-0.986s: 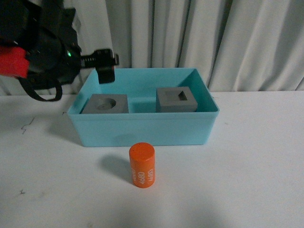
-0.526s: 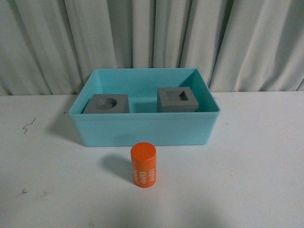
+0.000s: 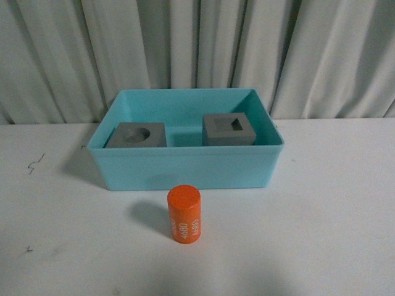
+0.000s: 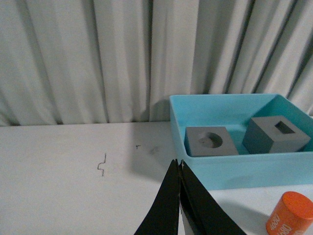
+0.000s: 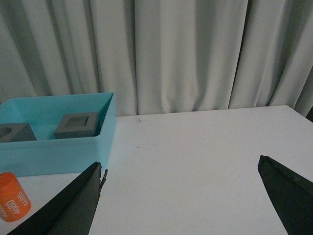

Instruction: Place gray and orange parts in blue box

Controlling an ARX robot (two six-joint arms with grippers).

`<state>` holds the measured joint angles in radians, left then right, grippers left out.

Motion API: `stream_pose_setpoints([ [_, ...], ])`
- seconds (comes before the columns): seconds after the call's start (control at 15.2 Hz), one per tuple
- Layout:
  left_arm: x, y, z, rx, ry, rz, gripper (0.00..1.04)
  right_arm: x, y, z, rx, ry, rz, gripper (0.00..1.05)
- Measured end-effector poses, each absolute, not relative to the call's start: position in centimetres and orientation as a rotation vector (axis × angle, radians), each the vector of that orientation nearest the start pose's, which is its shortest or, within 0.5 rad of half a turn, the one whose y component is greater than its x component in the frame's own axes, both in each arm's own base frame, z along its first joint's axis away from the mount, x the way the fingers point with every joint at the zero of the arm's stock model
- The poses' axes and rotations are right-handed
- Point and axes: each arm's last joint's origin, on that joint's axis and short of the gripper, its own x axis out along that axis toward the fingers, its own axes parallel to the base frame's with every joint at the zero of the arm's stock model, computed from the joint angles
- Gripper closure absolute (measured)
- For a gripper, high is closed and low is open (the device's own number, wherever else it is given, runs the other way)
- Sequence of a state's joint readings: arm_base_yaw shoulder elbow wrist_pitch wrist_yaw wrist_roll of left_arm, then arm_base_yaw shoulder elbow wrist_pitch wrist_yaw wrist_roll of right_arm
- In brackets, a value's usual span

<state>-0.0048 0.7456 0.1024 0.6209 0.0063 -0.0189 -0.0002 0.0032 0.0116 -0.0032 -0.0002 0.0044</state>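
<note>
The blue box stands on the white table. Inside it lie the gray cube with a round recess on the left and the gray cube with a square recess on the right. The orange cylinder with white digits stands upright on the table just in front of the box. Neither gripper shows in the front view. My left gripper is shut and empty, over bare table beside the box, with the cylinder off to one side. My right gripper is open and empty over bare table, away from the box.
A pleated light curtain hangs close behind the table. A small pen mark is on the table left of the box.
My left arm, which hung over the box's left side a second ago, has pulled back out of the front view. The objects have not moved.
</note>
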Motion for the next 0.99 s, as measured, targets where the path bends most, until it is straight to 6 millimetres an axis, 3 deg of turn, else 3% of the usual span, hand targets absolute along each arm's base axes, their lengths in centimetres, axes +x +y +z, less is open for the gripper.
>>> stream_pose_setpoints([
  [0.26, 14.8, 0.0, 18.2, -0.016, 0.0, 0.001, 1.03, 9.7, 0.0, 16.7, 0.004, -0.004, 0.0, 0.06],
  [0.66, 13.0, 0.0, 16.6, -0.015, 0.016, 0.002, 1.03, 9.7, 0.0, 16.7, 0.004, -0.005, 0.0, 0.06],
  [0.99, 11.9, 0.0, 17.0, -0.015, -0.007, 0.001, 1.03, 9.7, 0.0, 16.7, 0.004, -0.005, 0.0, 0.06],
])
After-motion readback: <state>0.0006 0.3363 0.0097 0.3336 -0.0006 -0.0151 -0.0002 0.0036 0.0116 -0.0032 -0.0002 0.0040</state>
